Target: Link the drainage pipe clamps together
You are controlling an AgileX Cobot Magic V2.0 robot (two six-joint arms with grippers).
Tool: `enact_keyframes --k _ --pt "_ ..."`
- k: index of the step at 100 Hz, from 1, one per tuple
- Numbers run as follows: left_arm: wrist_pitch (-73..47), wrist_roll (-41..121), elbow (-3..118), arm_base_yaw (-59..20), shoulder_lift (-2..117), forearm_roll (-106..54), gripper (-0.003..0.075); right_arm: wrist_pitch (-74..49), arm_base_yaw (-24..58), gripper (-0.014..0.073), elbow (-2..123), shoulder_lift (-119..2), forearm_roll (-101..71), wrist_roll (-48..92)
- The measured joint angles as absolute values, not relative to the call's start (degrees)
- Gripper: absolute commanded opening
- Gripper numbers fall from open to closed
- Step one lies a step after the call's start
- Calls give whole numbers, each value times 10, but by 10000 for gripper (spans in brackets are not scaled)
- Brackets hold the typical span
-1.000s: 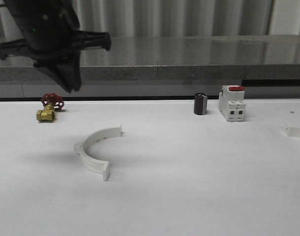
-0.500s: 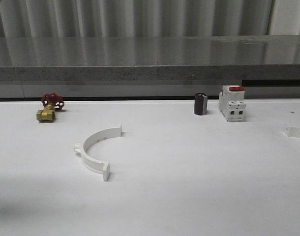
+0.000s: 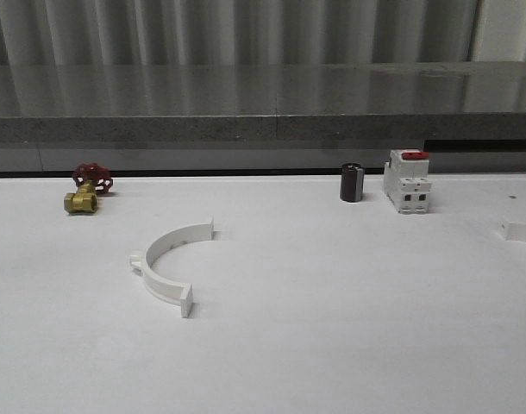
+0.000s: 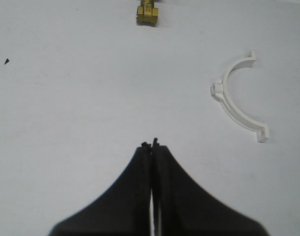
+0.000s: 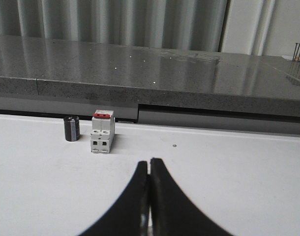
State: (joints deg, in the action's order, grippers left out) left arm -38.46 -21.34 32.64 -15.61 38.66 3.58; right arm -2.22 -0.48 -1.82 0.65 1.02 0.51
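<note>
One white plastic semicircular clamp half lies whole; the second half is cut off at the frame edge. Left gripper and right gripper are clenched, empty.

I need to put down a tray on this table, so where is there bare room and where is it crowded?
Bare: the wide stretch between the left clamp half and the clamp half at the right edge, plus the whole near strip of the table. Crowded: the far edge, with the brass valve, the dark cylinder and the breaker.
</note>
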Motion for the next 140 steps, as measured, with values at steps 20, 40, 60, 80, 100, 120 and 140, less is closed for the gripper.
enact_keyframes --k 20,40,60,80,100,120,140 --pt "-385 -213 285 -156 300 29 -20 -144 -5 -66 66 0 10 5" --pt "-385 -203 276 -156 267 32 -20 -303 -5 -66 188 -106 10 5" --pt "-385 -203 276 -156 265 39 -20 -383 -5 3 306 -263 9 5" --pt "-385 -203 276 -156 265 40 -20 -398 -5 407 397 -423 0 5" --pt "-385 -203 276 -156 265 40 -20 -397 -5 518 451 -554 0 5" --pt "-385 -202 276 -156 265 40 -20 -417 -12 518 500 -676 -4 5" --pt "-385 -202 276 -156 265 40 -20 -459 -67 518 561 -805 -34 0"
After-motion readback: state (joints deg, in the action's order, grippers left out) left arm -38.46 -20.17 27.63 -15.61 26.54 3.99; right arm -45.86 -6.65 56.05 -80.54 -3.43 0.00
